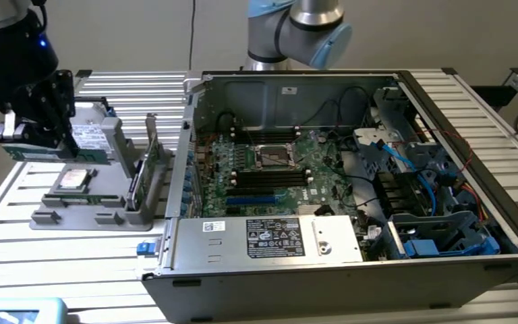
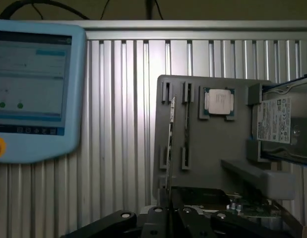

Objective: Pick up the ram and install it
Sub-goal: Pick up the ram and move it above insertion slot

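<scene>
The claw (image 1: pixel 45 143) is clamped on the ram (image 1: pixel 79 156), holding the green stick level well above the grey parts tray (image 1: pixel 88 219) at the exterior view's left, well apart from the open computer case (image 1: pixel 331 290).

Robotics lab, PC-assembly cell; slatted aluminium bench (image 1: pixel 79 256); open computer case (image 1: pixel 331 287) well apart from gripper (image 1: pixel 38 145); grey parts fixture (image 1: pixel 88 219) well below gripper; teach pendant (image 2: pixel 34 89); industrial arm (image 1: pixel 295 34).
</scene>
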`<action>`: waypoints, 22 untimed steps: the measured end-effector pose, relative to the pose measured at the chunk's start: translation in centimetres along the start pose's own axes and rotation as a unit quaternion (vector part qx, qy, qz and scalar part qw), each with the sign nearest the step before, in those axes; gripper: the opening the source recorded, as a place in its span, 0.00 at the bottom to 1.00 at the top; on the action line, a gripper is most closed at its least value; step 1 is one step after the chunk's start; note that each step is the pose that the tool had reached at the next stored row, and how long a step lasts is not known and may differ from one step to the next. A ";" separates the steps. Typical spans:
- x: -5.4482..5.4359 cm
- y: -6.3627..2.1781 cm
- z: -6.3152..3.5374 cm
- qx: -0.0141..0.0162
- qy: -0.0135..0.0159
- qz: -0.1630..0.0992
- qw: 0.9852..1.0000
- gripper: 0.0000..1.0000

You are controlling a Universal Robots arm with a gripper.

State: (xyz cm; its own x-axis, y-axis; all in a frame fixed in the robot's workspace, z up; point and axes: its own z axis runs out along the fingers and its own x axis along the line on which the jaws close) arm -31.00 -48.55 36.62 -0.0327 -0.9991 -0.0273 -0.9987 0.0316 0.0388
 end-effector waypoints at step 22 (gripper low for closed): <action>-0.3 -9.65 -4.05 -0.002 0.000 0.000 1.000 0.14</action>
State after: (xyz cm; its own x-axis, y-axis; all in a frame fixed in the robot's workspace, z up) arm -21.20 -48.70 40.31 -0.0328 -0.9991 -0.0271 -0.9986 0.0316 0.0425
